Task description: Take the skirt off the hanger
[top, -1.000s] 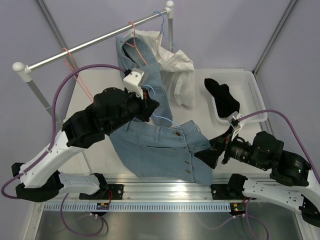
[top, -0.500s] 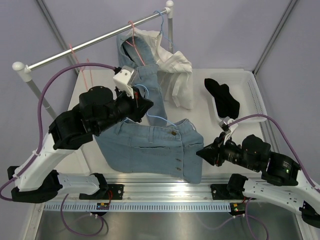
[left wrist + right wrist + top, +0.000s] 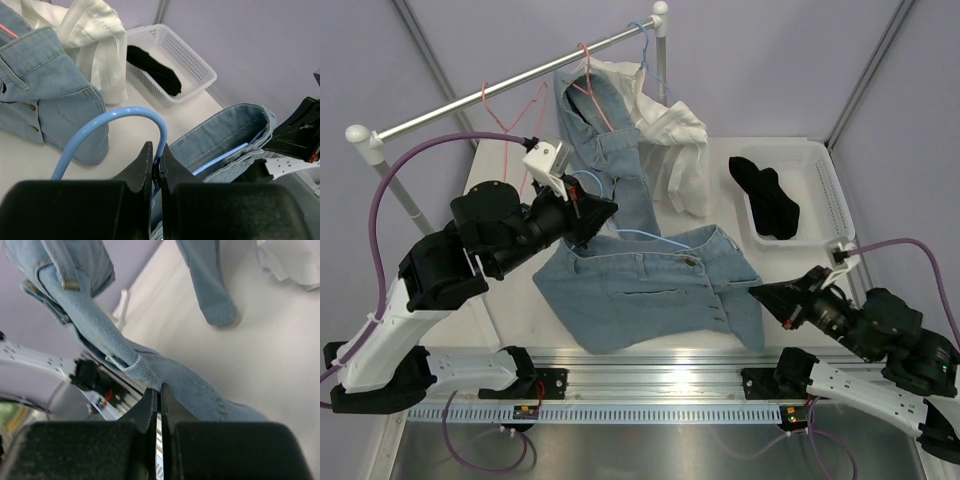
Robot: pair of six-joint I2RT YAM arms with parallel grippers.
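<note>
The black cloth point(image 3: 765, 195) lies in the white basket point(image 3: 825, 190) at the right, also visible in the left wrist view point(image 3: 155, 72). A bare pink hanger point(image 3: 538, 92) hangs on the rail at the left. My left gripper point(image 3: 585, 205) point(image 3: 156, 152) is shut on the hook of a light-blue hanger point(image 3: 125, 111) that carries a blue denim garment point(image 3: 640, 295). My right gripper point(image 3: 757, 290) point(image 3: 156, 388) is shut on that garment's right edge point(image 3: 125, 357), and the cloth runs taut to its tips.
A metal rail point(image 3: 450, 108) on white posts crosses the back. Blue jeans point(image 3: 610, 150) and a white shirt point(image 3: 675, 130) hang from it on other hangers. The arms' base rail point(image 3: 650, 385) runs along the near edge.
My right gripper has gone from open to shut on the denim edge and moved right. My left arm drew the blue hanger left. The denim is spread wider. The pink hanger swung right.
</note>
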